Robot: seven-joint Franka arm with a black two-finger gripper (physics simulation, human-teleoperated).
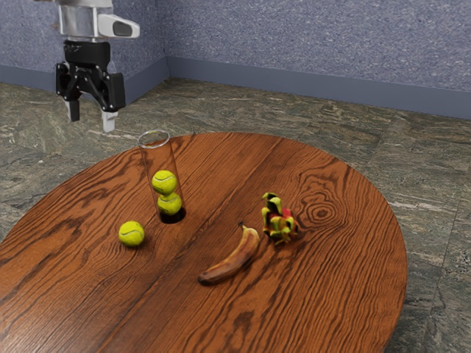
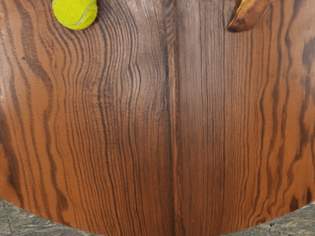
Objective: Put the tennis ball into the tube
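Presently, the tool [image 1: 91, 119] has its fingers apart; a tennis ball [image 1: 132, 234] lies near the tube [image 1: 156, 158] containing two others [image 1: 164, 182].

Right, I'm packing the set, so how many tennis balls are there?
3: the lower ball and upper ball stacked in the tube, and the loose ball on the table beside it.

A curved, brown-bruised yellow banana [image 1: 231, 259] lay beside a spiky red-and-yellow-green fruit [image 1: 279, 222] on the round, brown wooden table [image 1: 331, 294].
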